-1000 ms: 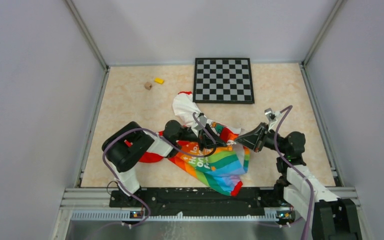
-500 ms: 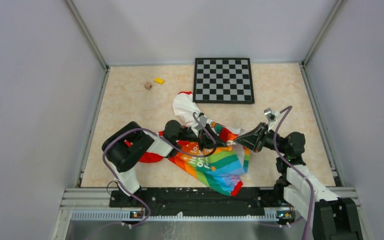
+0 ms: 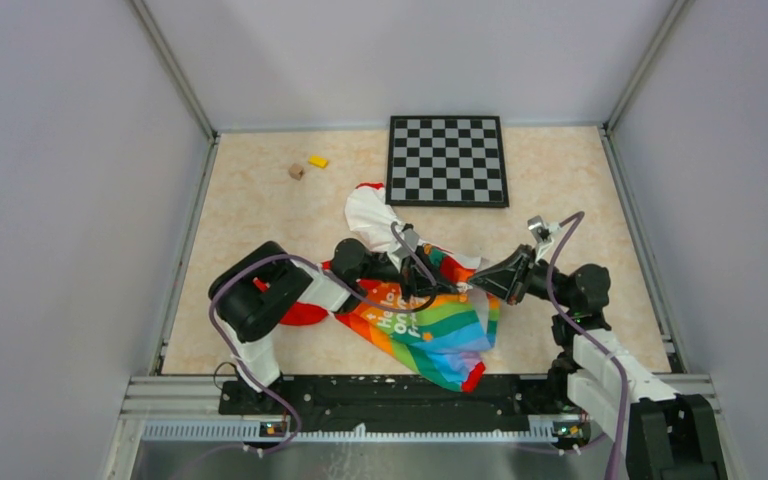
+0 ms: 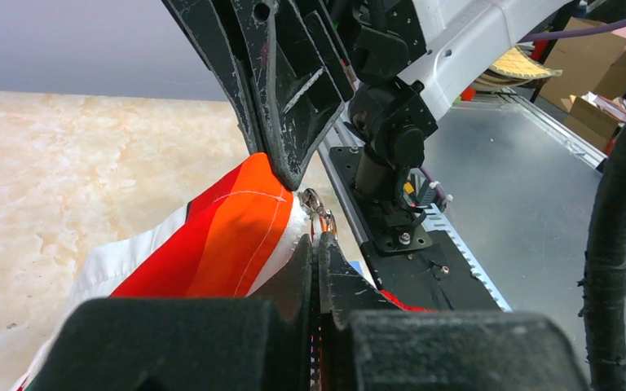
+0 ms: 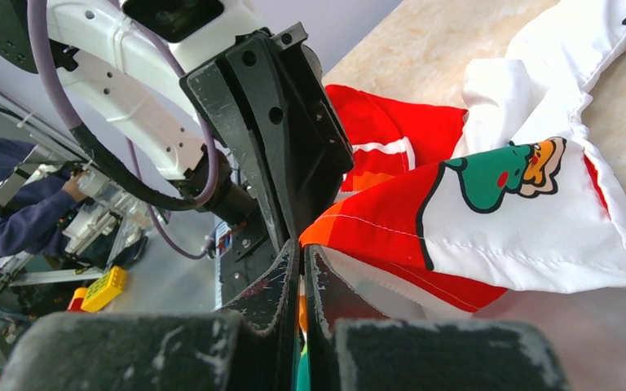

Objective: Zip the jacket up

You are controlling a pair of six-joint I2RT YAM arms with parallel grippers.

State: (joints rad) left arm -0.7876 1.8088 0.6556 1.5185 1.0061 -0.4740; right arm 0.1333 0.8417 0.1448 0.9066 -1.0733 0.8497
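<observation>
Here's the count: 1 jacket (image 3: 440,335), 2 arms, 2 claws, 1 checkerboard (image 3: 447,160) at the far side, and 2 little blocks off to the far left, 1 brown (image 3: 296,171) and 1 yellow (image 3: 317,161), lying near each other on the tabletop (image 3: 580,190).

The jacket sits crumpled in the middle of the tabletop, toward the near edge, between the 2 arms. Its long axis runs on a diagonal: the white end points away toward the near-left corner of the checkerboard, and the rainbow-striped panel with its white lettering points down toward the near-right. 1 red sleeve pokes out to the left beneath the left arm.

Both arms reach in well above the tabletop and meet tip to tip over the jacket's upper right edge. The left claw (image 3: 452,290) has its fingers pressed together on the cloth's edge, with a small metal ring showing just past the tips in its wrist view. The right claw (image 3: 474,289) is likewise pinched tight on an orange fold, with a sliver of cloth between its fingers.
</observation>
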